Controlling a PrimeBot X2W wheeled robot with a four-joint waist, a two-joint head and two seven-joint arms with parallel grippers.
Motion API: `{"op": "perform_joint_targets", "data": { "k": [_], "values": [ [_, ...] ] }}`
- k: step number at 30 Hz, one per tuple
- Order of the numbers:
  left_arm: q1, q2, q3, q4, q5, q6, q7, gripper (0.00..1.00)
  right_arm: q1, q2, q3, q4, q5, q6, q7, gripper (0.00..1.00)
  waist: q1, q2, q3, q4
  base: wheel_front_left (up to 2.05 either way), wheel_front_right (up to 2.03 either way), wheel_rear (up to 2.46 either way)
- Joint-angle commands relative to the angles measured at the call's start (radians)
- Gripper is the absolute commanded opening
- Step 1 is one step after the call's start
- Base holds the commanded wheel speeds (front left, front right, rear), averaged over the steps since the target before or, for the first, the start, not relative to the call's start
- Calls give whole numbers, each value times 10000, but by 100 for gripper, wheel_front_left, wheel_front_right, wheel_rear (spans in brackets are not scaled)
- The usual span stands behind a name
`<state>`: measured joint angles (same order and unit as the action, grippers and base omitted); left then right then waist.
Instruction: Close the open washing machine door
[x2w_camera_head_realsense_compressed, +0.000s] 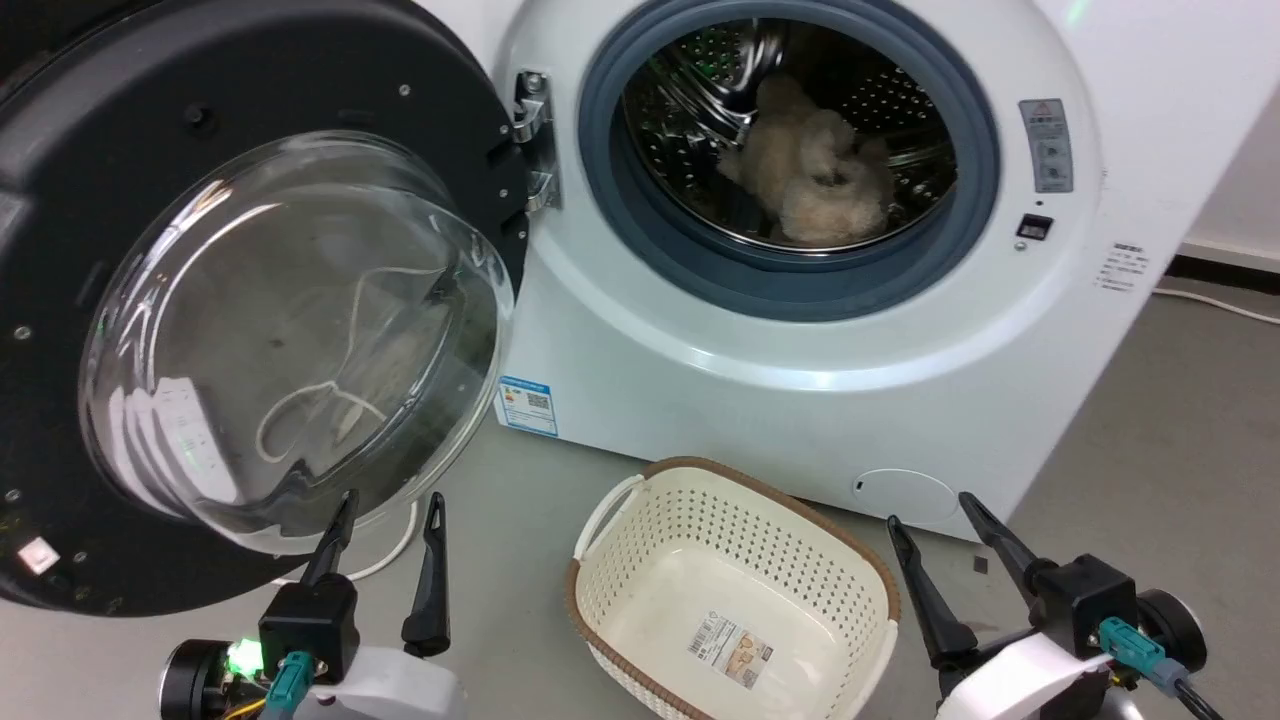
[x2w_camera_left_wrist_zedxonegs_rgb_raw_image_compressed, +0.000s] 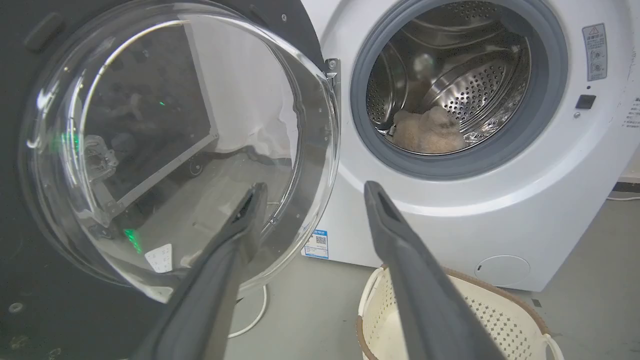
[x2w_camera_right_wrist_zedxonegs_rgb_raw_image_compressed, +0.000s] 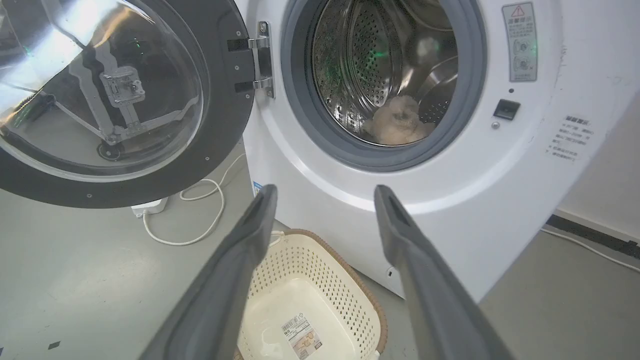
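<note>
**Door lies to our left**

The washing machine door stands swung wide, left of the drum, hinged at its right edge. Our left gripper, fingers spread and empty, sits just beneath it. Our right gripper, likewise spread, is well apart.

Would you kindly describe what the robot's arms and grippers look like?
The left gripper and right gripper each have two long, dark grey fingers tapering to points, on a black block. Behind sit a white forearm shell, a round black housing and a teal connector; the right one's feeds a black cable. A green light glows at the left wrist.
</note>
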<state>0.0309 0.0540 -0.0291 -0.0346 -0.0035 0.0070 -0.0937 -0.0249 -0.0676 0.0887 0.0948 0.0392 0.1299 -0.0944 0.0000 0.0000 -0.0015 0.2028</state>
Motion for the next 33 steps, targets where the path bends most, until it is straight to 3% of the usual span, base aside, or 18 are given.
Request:
{"op": "perform_joint_targets", "data": {
  "k": [1, 33],
  "values": [
    [132, 33, -39, -59, -55, 47, -113, 100, -178, -81, 63, 76, 105, 3, -99, 100, 0, 0, 0, 65, -8, -8, -8],
    [516, 58, -128, -354, -177, 345, -824, 100, -351, -349, 913, 601, 504, 5, -817, 100, 0, 0, 55, 1521, 0, 0, 0]
  ]
}}
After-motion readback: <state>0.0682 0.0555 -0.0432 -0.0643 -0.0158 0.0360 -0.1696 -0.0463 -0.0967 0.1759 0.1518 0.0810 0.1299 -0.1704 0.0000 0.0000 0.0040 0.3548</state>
